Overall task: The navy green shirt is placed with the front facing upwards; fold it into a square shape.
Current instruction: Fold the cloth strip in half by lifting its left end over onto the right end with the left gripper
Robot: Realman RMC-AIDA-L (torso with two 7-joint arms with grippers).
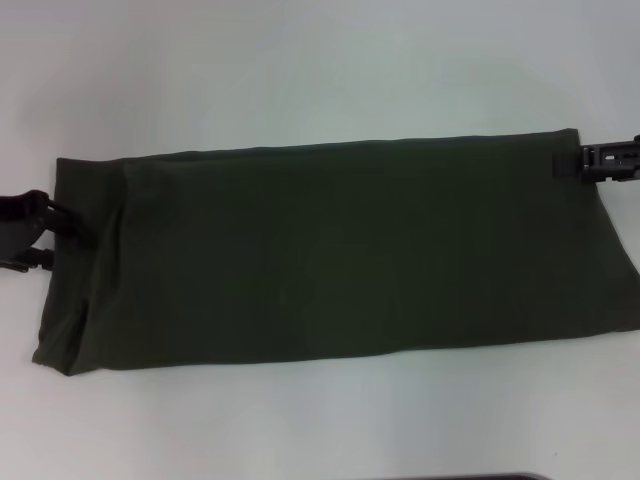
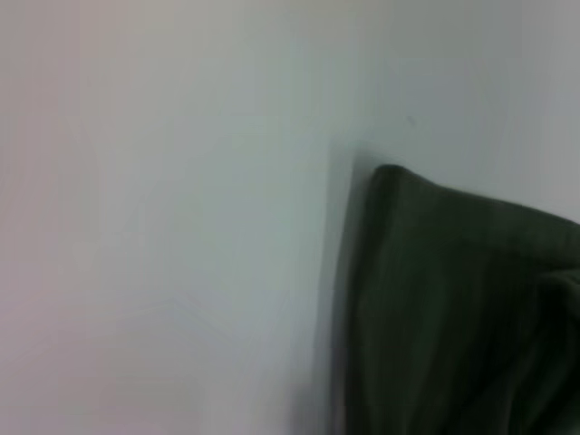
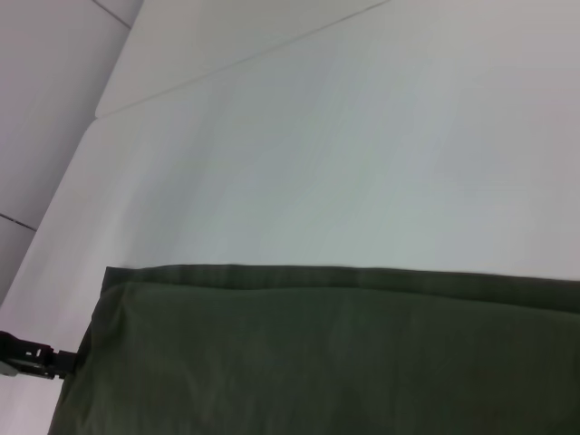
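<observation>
The navy green shirt [image 1: 330, 255] lay folded into a long band on the white table [image 1: 300, 70]. The left gripper [image 1: 62, 228] and the right gripper [image 1: 585, 160] each met 1 end; whether either held the cloth, I cannot tell.

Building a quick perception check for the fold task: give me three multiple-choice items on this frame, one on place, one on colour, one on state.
1. Where are the two hands?
A. both above the shirt's middle
B. one at each short end
C. both off the table

2. What colour is the surface under the shirt?
A. white
B. brown
C. black

3. What shape is the shirt in?
A. spread out with sleeves showing
B. crumpled heap
C. long folded band

B: the left hand and right hand sit at opposite ends of the navy green shirt.
A: the table is white.
C: it lies as a flat, long strip, no sleeves or lettering showing.
</observation>
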